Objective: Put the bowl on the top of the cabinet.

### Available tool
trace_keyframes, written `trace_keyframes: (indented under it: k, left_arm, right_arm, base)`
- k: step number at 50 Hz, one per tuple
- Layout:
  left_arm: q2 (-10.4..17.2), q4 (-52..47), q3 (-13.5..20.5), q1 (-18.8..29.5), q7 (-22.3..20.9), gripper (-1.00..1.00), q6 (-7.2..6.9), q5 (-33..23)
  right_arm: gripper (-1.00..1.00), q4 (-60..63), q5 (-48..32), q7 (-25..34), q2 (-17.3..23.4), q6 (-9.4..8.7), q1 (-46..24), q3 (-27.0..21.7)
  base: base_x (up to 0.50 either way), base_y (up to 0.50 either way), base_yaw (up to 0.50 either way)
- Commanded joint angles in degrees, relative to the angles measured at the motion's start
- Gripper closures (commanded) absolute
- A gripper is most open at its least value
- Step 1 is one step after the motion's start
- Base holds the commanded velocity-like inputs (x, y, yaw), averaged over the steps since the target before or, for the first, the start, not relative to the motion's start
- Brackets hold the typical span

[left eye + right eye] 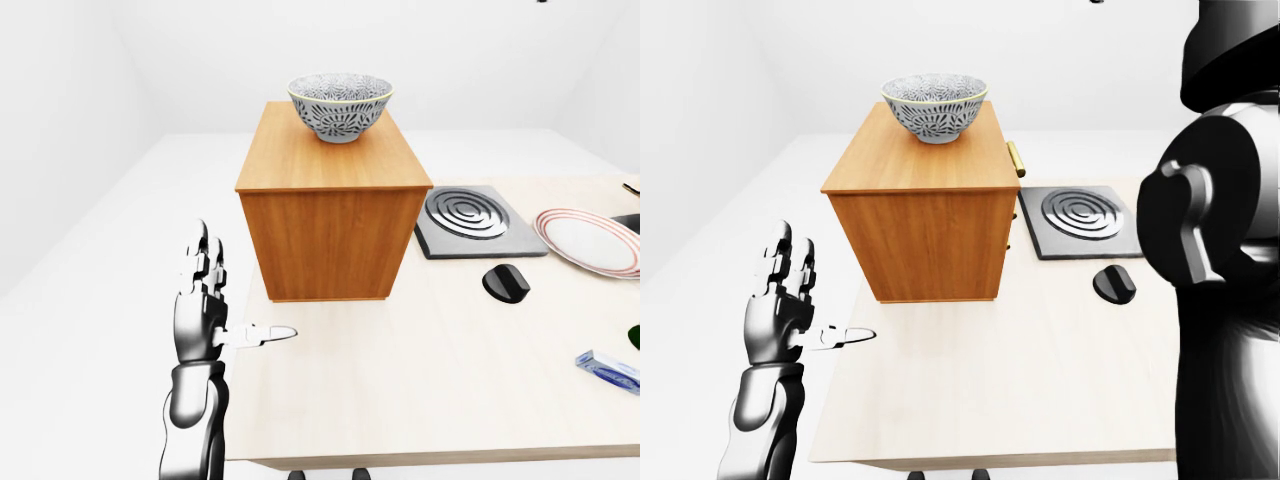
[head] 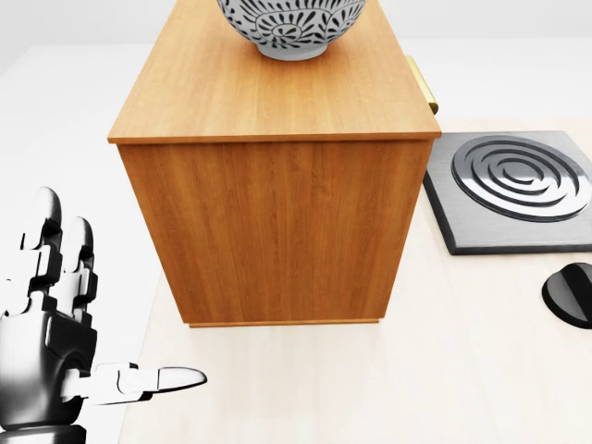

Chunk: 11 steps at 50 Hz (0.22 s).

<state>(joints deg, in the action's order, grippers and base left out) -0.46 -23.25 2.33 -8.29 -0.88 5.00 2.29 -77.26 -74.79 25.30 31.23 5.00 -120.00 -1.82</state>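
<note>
While the left robot hand (image 1: pixel 205 305) hangs empty beside the surface (image 1: pixel 420 390), fingers spread and thumb out, touching nothing, the bowl (image 1: pixel 340 105) sits upright on top of the cabinet (image 1: pixel 330 215), apparently where the task wants it. The right robot hand probably lies outside the views; I cannot tell its state.

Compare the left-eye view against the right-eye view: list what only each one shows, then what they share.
Only the left-eye view shows the red-rimmed plate at its right edge and the small blue object near the table's lower right.

Only the right-eye view shows a large dark arm part filling its right side, and the cabinet's brass handle.

Both show the patterned bowl resting on top of the wooden cabinet, the grey spiral burner plate, the black knob, the table, and the left robot hand open, apart from the cabinet.
</note>
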Motion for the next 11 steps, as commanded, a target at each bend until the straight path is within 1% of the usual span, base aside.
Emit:
trace_keyframes:
  k: [1, 3, 5, 11]
  left_arm:
    - [0.05, 0.09, 0.16, 0.13, 0.36, -1.00, 0.00, 0.10]
    - [0.10, 0.24, 0.25, 0.19, 0.34, -1.00, 0.00, 0.15]
    - [0.09, 0.34, 0.10, 0.17, 0.25, -1.00, 0.00, 0.09]
    - [0.10, 0.23, -0.01, -0.05, 0.10, -1.00, 0.00, 0.16]
  right_arm:
    - [-1.00, -0.62, -4.98, 0.33, 6.13, 0.00, 0.00, -1.11]
    - [-1.00, -0.73, -6.72, -0.63, 7.01, 0.00, 0.00, -0.79]
    - [-1.00, -0.78, -7.24, -0.49, 7.49, 0.00, 0.00, -1.56]
    - [-1.00, -0.89, -9.86, -3.53, 9.31, 0.00, 0.00, -2.67]
  base:
    - [0.00, 0.00, 0.00]
    - [0.00, 0.00, 0.00]
    - [0.00, 0.00, 0.00]
    - [0.00, 0.00, 0.00]
